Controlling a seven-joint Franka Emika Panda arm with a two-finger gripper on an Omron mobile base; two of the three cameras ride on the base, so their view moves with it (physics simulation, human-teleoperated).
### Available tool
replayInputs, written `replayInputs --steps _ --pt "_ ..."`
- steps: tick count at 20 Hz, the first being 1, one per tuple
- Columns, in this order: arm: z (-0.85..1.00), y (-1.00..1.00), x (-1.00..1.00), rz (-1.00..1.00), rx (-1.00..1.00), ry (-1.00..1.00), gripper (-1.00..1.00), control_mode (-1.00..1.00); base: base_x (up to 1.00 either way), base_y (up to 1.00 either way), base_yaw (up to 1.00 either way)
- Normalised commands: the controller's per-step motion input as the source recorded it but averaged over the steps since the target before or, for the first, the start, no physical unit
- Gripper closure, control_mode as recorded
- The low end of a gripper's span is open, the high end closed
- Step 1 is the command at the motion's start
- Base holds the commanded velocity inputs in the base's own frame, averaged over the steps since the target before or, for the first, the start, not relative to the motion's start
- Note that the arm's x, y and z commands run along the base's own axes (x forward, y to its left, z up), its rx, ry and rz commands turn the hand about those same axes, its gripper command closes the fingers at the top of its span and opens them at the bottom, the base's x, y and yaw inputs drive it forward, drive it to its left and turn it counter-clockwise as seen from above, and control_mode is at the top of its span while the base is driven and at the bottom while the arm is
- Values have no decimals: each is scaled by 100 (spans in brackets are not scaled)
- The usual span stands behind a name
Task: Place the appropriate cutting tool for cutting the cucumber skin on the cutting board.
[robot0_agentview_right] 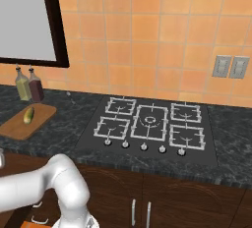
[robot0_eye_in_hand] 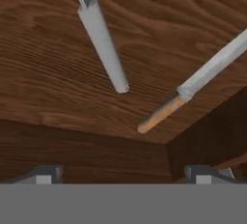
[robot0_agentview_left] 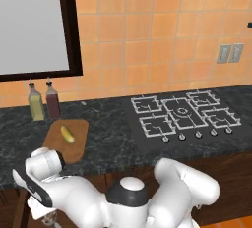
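The peeler lies at the left of the hand view on the wooden floor of what looks like a drawer, handle pointing toward the hand; right of it lies the knife; the hand hangs above both, fingers wide apart and holding nothing; on the worktop the cutting board carries the cucumber. This looks like the reaching step; next, the hand should descend on the peeler's handle and close.

Glossy white rounded arm with dark joint caps.
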Motion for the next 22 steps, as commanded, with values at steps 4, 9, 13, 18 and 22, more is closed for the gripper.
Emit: replayInputs --steps 4,9,13,18,22 --pt "-32 4 -7 8 13 -5 -100 -100 0 0 0" --pt "-28 7 0 5 10 -10 -100 -100 0 0 0" --pt "-28 23 0 4 9 -2 -100 -100 0 0 0" --pt "-21 7 33 4 2 -5 -100 -100 0 0 0" --pt "-28 5 16 5 0 -6 -100 -100 0 0 0"
